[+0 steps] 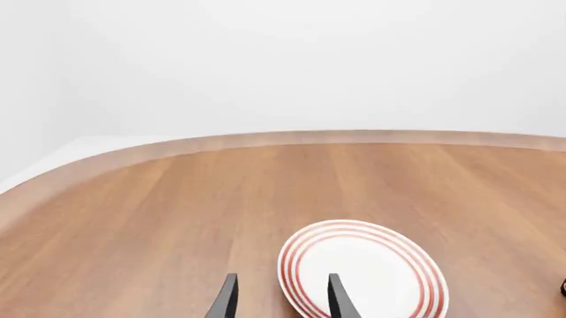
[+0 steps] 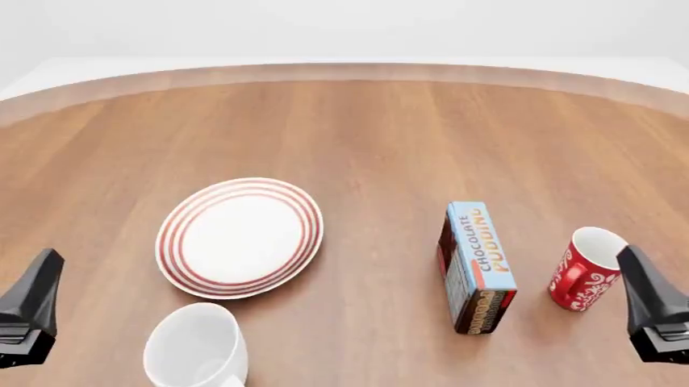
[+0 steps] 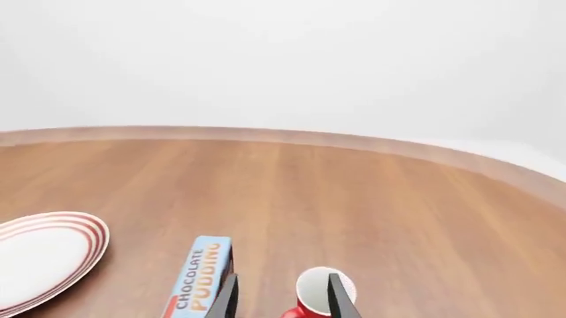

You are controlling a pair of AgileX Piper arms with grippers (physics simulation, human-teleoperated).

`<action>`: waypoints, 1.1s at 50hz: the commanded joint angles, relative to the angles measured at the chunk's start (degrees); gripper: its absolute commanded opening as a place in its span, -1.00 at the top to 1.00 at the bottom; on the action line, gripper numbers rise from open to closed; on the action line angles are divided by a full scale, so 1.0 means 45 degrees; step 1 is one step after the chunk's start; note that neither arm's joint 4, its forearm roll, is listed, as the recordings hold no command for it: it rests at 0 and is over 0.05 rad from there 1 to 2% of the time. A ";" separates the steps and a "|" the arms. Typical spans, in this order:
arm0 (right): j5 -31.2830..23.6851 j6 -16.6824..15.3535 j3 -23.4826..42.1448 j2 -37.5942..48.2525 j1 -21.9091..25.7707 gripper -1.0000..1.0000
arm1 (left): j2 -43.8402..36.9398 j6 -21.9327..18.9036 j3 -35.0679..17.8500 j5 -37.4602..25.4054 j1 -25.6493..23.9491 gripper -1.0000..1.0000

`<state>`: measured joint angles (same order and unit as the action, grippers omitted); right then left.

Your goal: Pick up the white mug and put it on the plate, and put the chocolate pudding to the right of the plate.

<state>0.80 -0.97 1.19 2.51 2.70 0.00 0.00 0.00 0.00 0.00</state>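
The white mug [image 2: 196,348] is sitting on the near side of the table [image 2: 366,129], just toward the arms from the plate [image 2: 239,236] and close to its rim without resting on it, with its opening facing up and somewhat toward the camera; whether it is upright or tipped I cannot tell, and its handle is partly showing. The plate is lying flat and bare, so the mug's spot on it is waiting. The chocolate pudding [image 2: 475,268] is lying well to the right of the plate with its blue face up, long side running away from the arms — roughly on the side the task wants, though likely too far out. A red mug [image 2: 582,268] is standing just right of the box, apart from it. The left gripper [image 1: 281,299] is hovering low at the near left, fingers spread and holding nothing, with the plate's edge showing between them — probably poised for the white mug. The right gripper [image 3: 281,298] is likewise hanging spread and empty, aimed between box and red mug, touching neither
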 commanded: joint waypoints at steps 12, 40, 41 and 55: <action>-0.0993 -0.0807 0.1074 0.0633 0.1297 -1.00 | 0.0000 0.0000 0.0000 0.0000 0.0000 -1.00; -0.0424 -0.1105 0.2431 0.3537 0.2508 -1.00 | 0.0000 0.0000 0.0000 0.0000 0.0000 -1.00; -0.0567 -0.1102 0.2546 0.3616 0.2579 -1.00 | 0.0000 0.0000 0.0000 0.0000 0.0000 -1.00; -0.1235 -0.1374 0.3935 0.5367 0.3299 -1.00 | 0.0000 0.0000 0.0000 0.0000 0.0000 -1.00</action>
<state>-2.97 -6.51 15.19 21.97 15.75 0.00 0.00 0.00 0.00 0.00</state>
